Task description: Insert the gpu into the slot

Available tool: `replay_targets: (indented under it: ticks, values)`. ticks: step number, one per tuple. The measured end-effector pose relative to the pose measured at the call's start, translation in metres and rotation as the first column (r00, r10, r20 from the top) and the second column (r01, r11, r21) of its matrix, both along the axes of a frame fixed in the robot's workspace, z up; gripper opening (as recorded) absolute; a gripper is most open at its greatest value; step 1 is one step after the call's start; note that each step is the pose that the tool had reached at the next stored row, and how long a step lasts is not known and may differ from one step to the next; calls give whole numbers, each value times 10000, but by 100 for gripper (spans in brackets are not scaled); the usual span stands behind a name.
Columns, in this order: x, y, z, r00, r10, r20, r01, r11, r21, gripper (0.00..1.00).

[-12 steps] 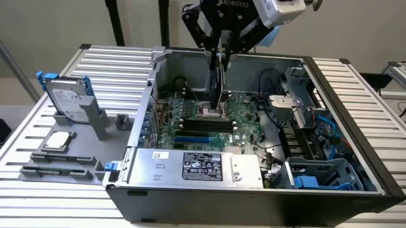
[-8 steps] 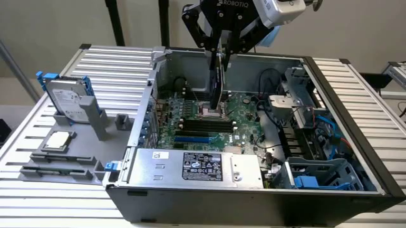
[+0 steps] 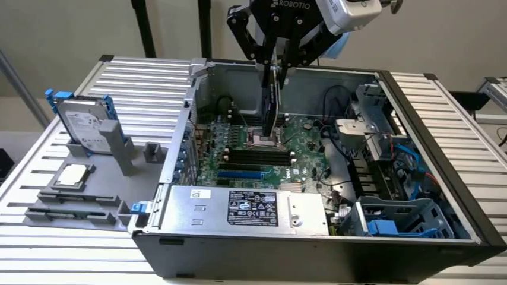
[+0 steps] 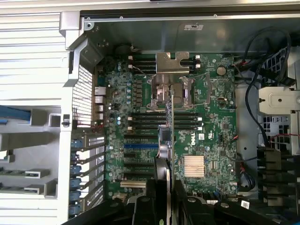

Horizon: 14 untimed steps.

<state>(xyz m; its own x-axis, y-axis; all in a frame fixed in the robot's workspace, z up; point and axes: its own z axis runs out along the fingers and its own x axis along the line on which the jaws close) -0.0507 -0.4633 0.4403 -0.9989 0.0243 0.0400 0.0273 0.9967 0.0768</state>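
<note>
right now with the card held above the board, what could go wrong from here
1. Misalignment: the gripper holds the gpu edge-down over the black memory slots and the processor socket, not over the blue slot. Lowered here, it would likely strike them.
2. Tilt: the card seems pinched only at its upper edge, so it may swing on contact and jam.

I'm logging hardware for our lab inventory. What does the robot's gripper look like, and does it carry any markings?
The black two-finger gripper has angular linkage fingers and white ROBOTIQ lettering across its body. A light grey boxy housing is mounted beside it, with a pale blue piece just beneath that housing.
</note>
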Motion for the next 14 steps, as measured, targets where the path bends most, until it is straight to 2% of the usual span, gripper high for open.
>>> replay_targets:
  ticks: [3,7,11,14]
  values:
    - [0,1,0,10000,36,0,-36,10000,-1,26]
    - [-1,4,-1,9976,691,1,-691,9976,1,26]
    - [0,4,-1,9900,1413,0,-1413,9900,0,26]
    - [0,4,-1,9807,1955,0,-1955,9807,0,26]
